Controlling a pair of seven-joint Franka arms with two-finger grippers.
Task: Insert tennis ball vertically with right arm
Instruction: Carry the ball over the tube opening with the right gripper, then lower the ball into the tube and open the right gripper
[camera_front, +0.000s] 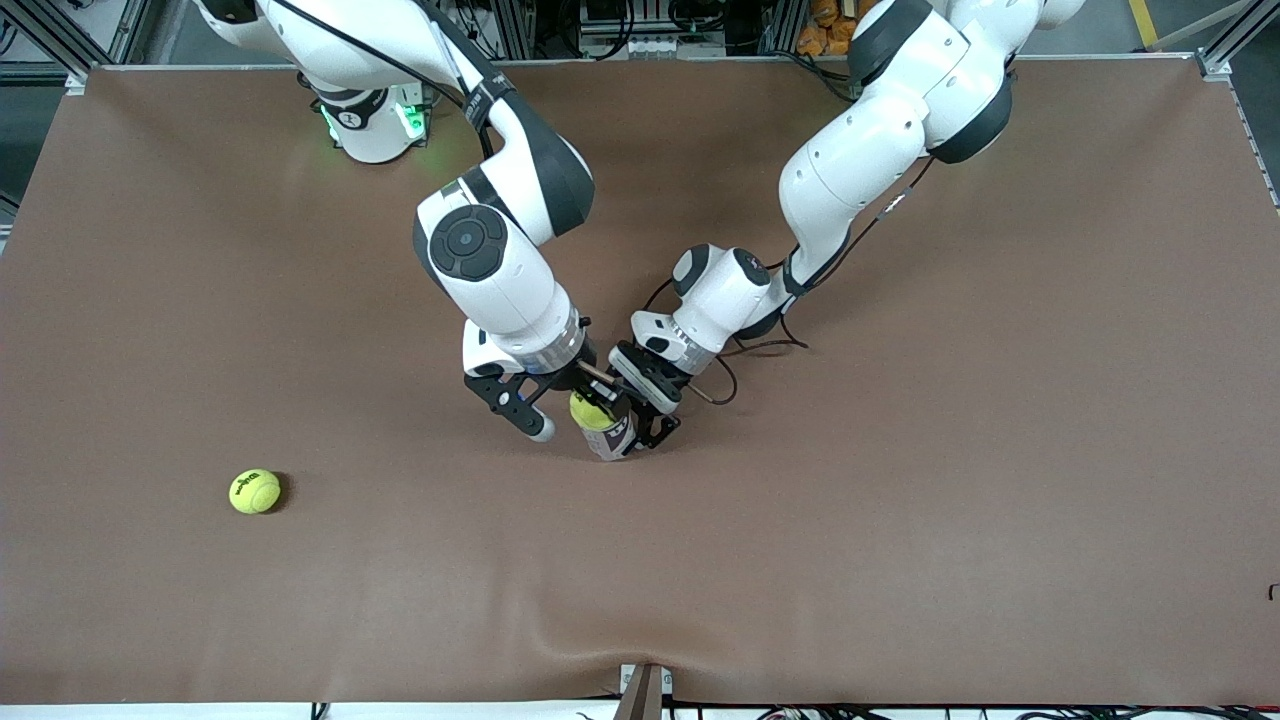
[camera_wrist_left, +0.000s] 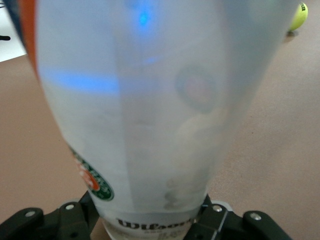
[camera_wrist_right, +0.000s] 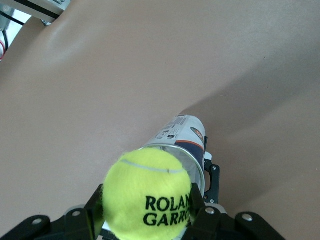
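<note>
The right pincer (camera_front: 590, 398) pinches a yellow tennis ball (camera_wrist_right: 147, 200) right at the open mouth of the Wilson ball can (camera_front: 612, 432). The left pincer (camera_front: 650, 420) clamps that can upright on the counter (camera_front: 900, 500). A second tennis ball (camera_front: 254, 491) lies well apart from the can, toward the right arm's end.

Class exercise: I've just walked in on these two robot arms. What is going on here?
The right gripper is shut on a tennis ball, holding it at the open mouth of a ball can. The left gripper is clamped on that can, steadying it upright mid-table. A second tennis ball lies loose toward the right arm's end of the table.
</note>
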